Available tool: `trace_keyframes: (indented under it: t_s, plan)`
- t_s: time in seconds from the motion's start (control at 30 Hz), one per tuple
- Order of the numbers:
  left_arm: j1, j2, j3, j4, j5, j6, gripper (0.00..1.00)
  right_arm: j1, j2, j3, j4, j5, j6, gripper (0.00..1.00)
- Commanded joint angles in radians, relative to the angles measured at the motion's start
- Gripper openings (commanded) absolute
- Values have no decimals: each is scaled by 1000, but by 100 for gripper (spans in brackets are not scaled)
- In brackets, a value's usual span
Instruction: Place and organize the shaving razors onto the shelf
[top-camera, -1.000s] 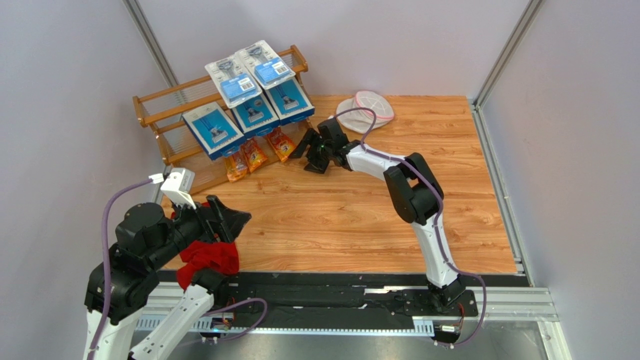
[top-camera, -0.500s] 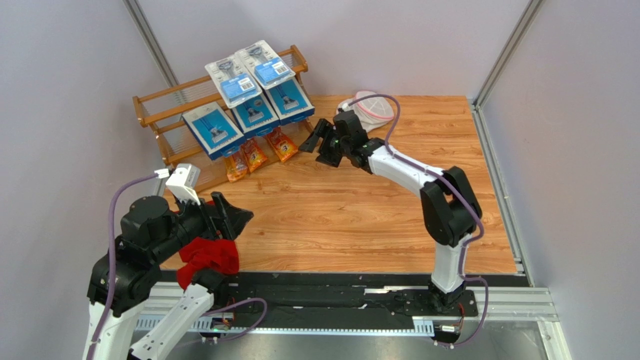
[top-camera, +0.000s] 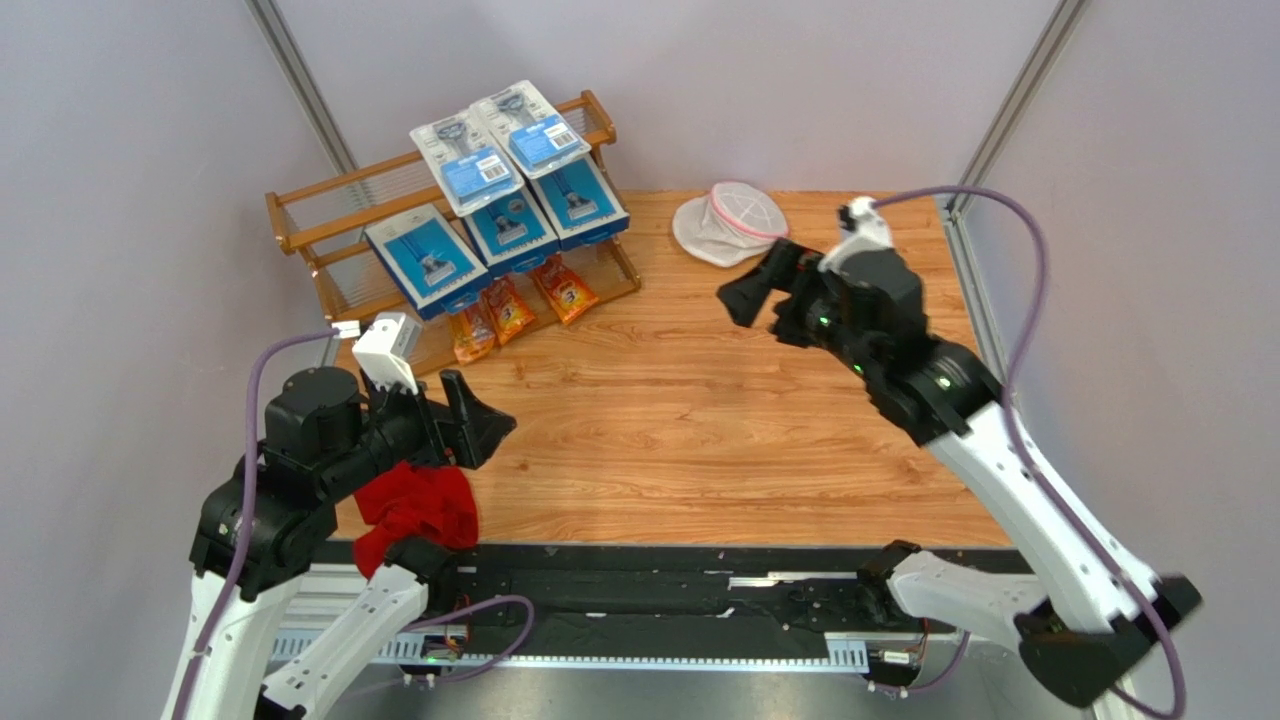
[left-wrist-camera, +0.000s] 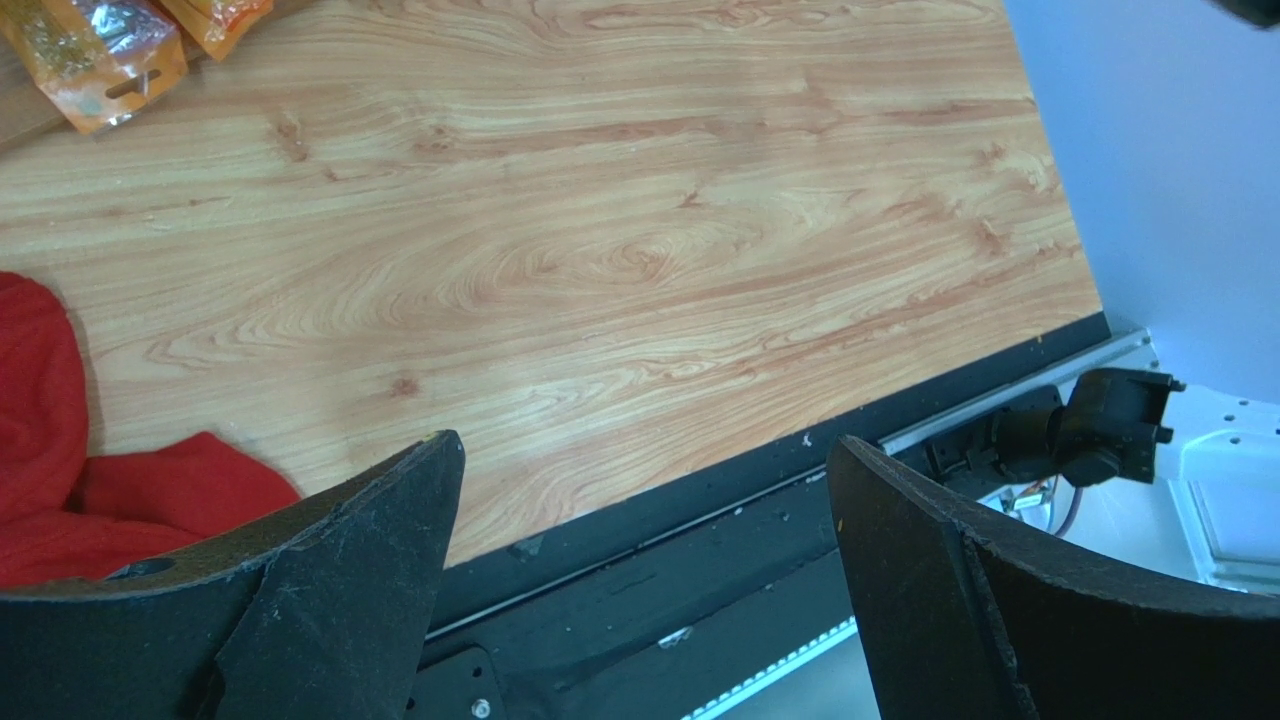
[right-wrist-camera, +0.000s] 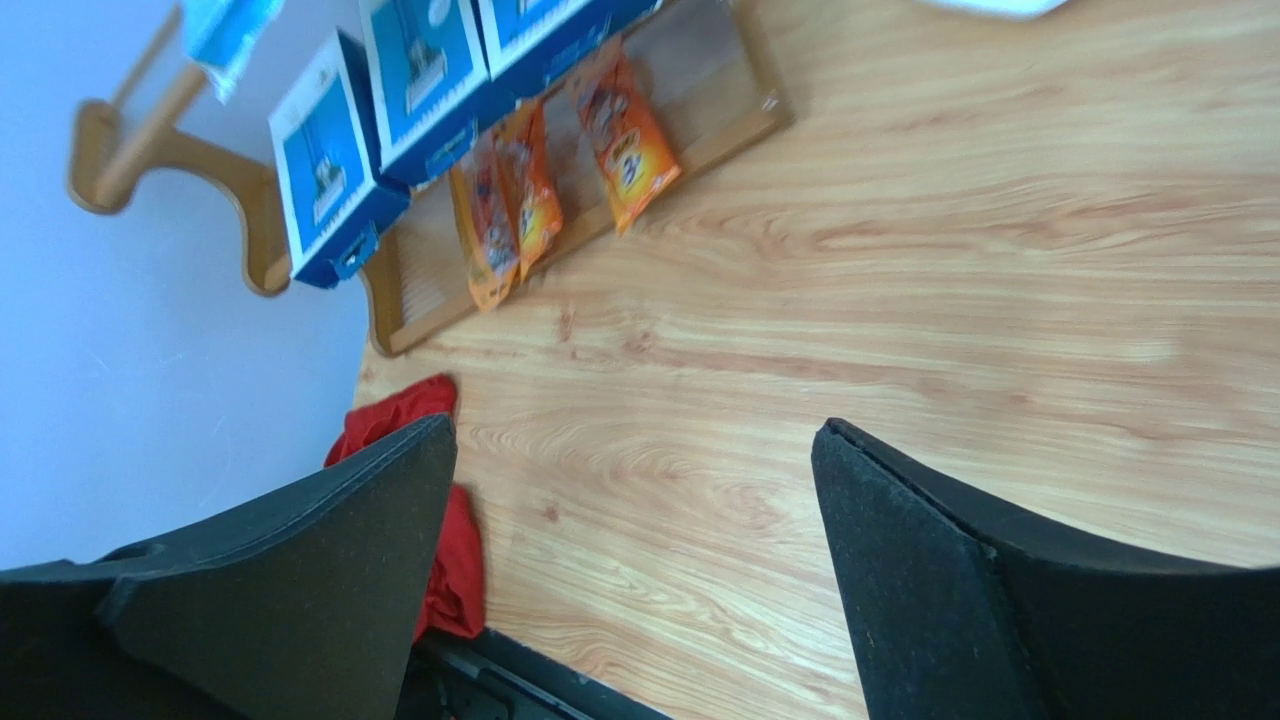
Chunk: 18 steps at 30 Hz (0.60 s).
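Note:
The shaving razors are all at the brown wooden shelf in the back left. Two clear blister packs lie on its upper tier, with three blue boxes leaning in a row below them. Three orange bags rest along its bottom rail. The right wrist view shows the blue boxes and orange bags from afar. My right gripper hangs open and empty above the table's right centre, well away from the shelf. My left gripper stands open and empty near the front left.
A red cloth lies bunched at the table's front left edge, just below my left gripper. A round white pouch with pink trim sits at the back, right of the shelf. Grey walls close in the table on three sides.
My right arm has pulled back from the shelf's right end, rising and swinging right, and its jaws have spread wider. My left arm has shifted slightly up and right.

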<state>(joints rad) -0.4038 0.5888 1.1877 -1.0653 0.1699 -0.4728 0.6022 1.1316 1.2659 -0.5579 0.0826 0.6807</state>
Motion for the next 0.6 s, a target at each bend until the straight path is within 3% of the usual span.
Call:
trace_keyframes:
  t_s: [0.0, 0.27, 0.57]
  plan:
    - [3, 28, 29, 41, 26, 25, 99, -12, -189, -17, -232, 187, -102, 95]
    - [3, 49, 24, 60, 36, 39, 99, -10, -486, -17, -450, 371, -112, 97]
    - [3, 51, 9, 85, 48, 42, 99, -10, -543, -33, -499, 393, -86, 98]
